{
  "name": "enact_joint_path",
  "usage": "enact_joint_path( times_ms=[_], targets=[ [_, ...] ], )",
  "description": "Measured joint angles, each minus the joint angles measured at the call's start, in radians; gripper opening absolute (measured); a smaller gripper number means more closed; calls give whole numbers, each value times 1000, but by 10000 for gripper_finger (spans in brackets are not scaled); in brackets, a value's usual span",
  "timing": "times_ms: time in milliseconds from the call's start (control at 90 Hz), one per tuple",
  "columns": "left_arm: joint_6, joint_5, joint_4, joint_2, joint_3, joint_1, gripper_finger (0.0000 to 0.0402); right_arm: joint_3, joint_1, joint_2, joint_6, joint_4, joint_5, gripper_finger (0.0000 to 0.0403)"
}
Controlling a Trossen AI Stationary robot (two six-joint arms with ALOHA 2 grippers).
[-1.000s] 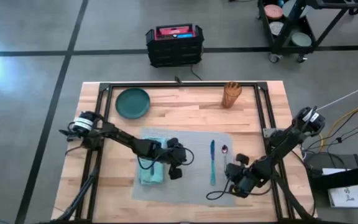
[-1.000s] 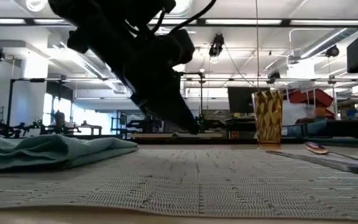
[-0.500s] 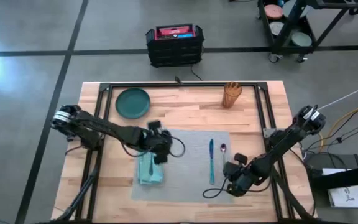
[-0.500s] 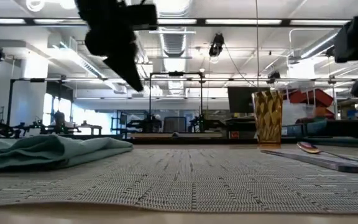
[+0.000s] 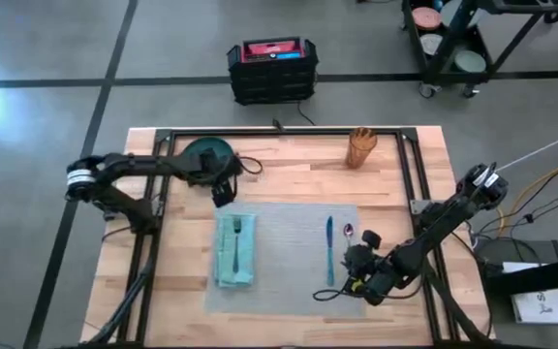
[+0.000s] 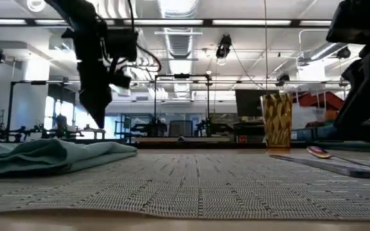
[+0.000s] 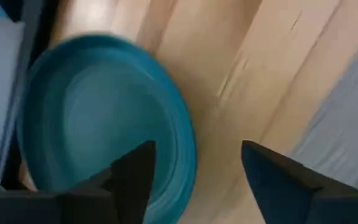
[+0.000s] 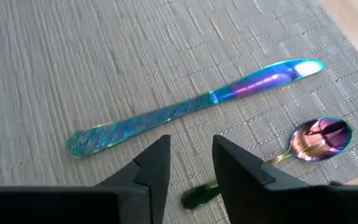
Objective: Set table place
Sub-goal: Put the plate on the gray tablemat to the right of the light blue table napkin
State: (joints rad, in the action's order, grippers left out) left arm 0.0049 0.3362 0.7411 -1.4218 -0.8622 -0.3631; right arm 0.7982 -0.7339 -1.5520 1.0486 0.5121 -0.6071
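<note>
The left gripper (image 5: 223, 191), jaws apart and empty, has swung from the grey woven placemat (image 5: 284, 254) up-left to the dark green round plate (image 5: 206, 159), likely next.

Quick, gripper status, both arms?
Left gripper: open, empty, at the dark green plate.
Right gripper: open, empty, over the placemat near the knife.

A dark green plate (image 5: 206, 158) is sitting far left, a golden cup (image 5: 361, 147) standing far right. A fork (image 5: 235, 242) is lying on the teal napkin (image 5: 234, 252); knife (image 5: 329, 250) and spoon (image 5: 348, 233) are lying right.
</note>
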Motion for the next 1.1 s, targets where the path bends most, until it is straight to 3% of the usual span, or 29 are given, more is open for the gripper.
enact_joint_path(
  times_ms=[333,711,867,1100],
  targets=[
    [84,-8,-230,0,142,-105,195,-5,0,-2,-20,0,-50,122],
    [218,-10,-376,0,235,-140,78,-15,-1,-2,45,-2,-50,91],
    [234,-8,-337,0,220,-140,10,-15,-1,-2,83,-2,-48,78],
    [195,39,-19,0,19,-71,1,-16,-41,-19,145,-7,-48,56]
  ],
)
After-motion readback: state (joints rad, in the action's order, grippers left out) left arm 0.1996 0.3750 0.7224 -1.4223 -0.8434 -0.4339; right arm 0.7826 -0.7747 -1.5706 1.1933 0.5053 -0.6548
